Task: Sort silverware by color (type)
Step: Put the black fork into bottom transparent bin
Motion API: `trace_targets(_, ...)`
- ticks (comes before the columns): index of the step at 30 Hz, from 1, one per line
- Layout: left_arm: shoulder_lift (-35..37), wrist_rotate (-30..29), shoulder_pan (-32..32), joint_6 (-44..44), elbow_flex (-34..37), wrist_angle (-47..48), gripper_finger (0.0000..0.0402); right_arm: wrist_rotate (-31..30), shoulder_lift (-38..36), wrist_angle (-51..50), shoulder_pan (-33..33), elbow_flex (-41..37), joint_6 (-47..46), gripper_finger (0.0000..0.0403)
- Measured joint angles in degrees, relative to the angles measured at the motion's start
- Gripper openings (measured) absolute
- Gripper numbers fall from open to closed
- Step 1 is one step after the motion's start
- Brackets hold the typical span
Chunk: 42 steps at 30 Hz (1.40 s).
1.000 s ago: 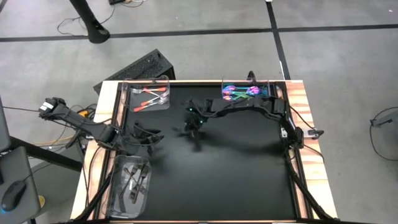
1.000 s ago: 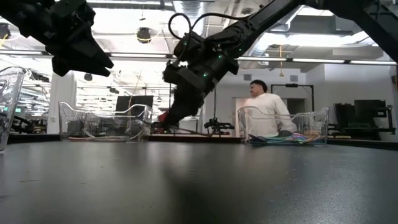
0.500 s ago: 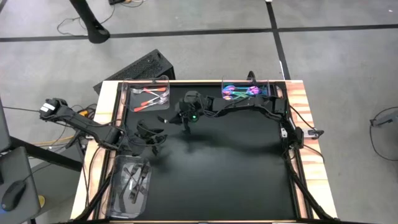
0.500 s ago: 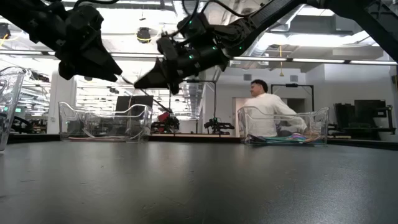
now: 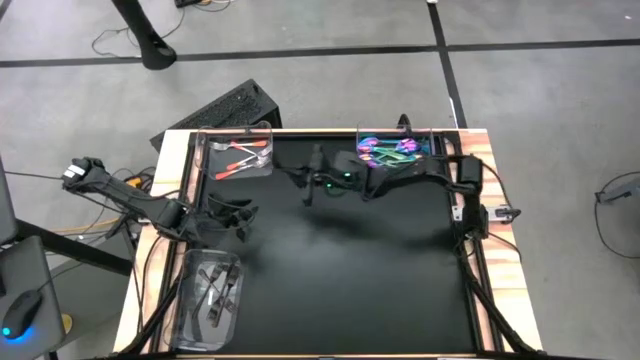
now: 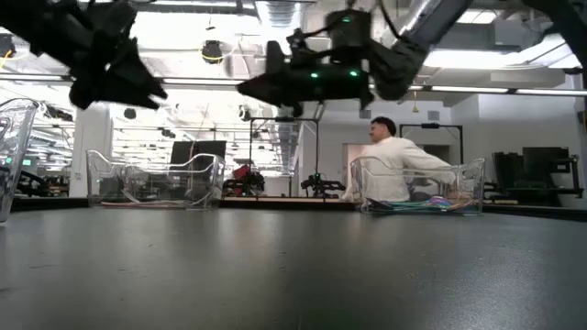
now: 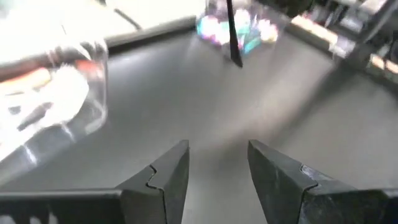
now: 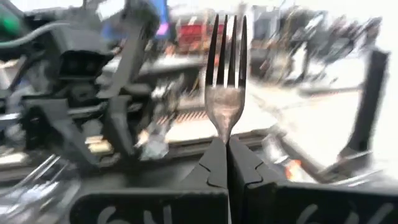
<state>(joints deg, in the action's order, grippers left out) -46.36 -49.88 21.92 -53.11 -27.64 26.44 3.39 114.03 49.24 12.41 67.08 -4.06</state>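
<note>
High view is showing the black desk [image 5: 340, 270] with three clear plastic rectangular trays: one at the upper left of the frame holding coppery orange-red silverware [image 5: 243, 155], one at the upper right holding iridescent purple-teal-pink silverware [image 5: 388, 150], and one at the lower left holding dark black-grey silverware [image 5: 212, 292].

The right tool [image 5: 304, 180] is hanging above the desk in the upper middle of the frame, between the two upper trays. In the right wrist view its two dark fingers are pressed together on the handle of a dark grey metal fork [image 8: 225, 81], pinching it so that the tines are pointing straight out ahead of the fingertips. In the low view the right tool [image 6: 261, 89] is sitting high in the upper middle of the frame, well above the desk surface.

The left tool [image 5: 243, 212] is hovering at the left of the frame, just above the lower-left tray's far end. In the left wrist view its fingers [image 7: 168, 174] are spread apart with nothing between them.

In the low view a person in a white top [image 6: 394, 165] is sitting in the room behind the desk.
</note>
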Motion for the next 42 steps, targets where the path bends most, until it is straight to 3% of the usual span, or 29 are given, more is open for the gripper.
trace_targets(3, 0.4, -1.7, -1.1, 9.6, 0.7, -8.9, 0.0151, -1.3, -1.8, 4.9, -0.7, -4.6, 1.6, 0.0004)
trace_targets(8, -1.6, 5.4, -7.6, 28.2, 3.9, -30.1, 0.0151, -1.6, -1.9, 6.1, -4.8, -5.5, 8.6, 0.0004)
trace_targets(12, -2.1, 4.3, -11.4, 32.9, 5.3, -38.7, 0.0151, -12.6, -1.2, 8.2, -8.4, -5.5, 16.5, 0.0004)
trace_targets(17, -2.1, 9.5, -14.4, 40.7, 5.6, -45.4, 0.0151, -24.5, -1.2, 8.0, -11.0, -4.9, 23.1, 0.0004)
trace_targets(23, -4.7, 18.1, -18.6, 46.6, 5.5, -53.3, 0.0151, -26.3, -1.2, 8.0, -10.9, -4.9, 23.5, 0.0004)
trace_targets(31, -10.2, 21.0, -23.5, 49.6, 5.5, -57.8, 0.015, -26.2, -1.2, 6.6, -11.3, -4.9, 23.9, 0.0004)
trace_targets(36, -11.1, 22.8, -24.6, 50.5, 5.5, -61.5, 0.0114, -26.2, -1.2, 4.6, -11.3, -4.9, 24.0, 0.0005)
trace_targets(42, -11.0, 24.1, -25.2, 52.1, 5.5, -62.1, 0.0021, -26.1, -1.2, 4.6, -11.3, -4.9, 24.0, 0.0005)
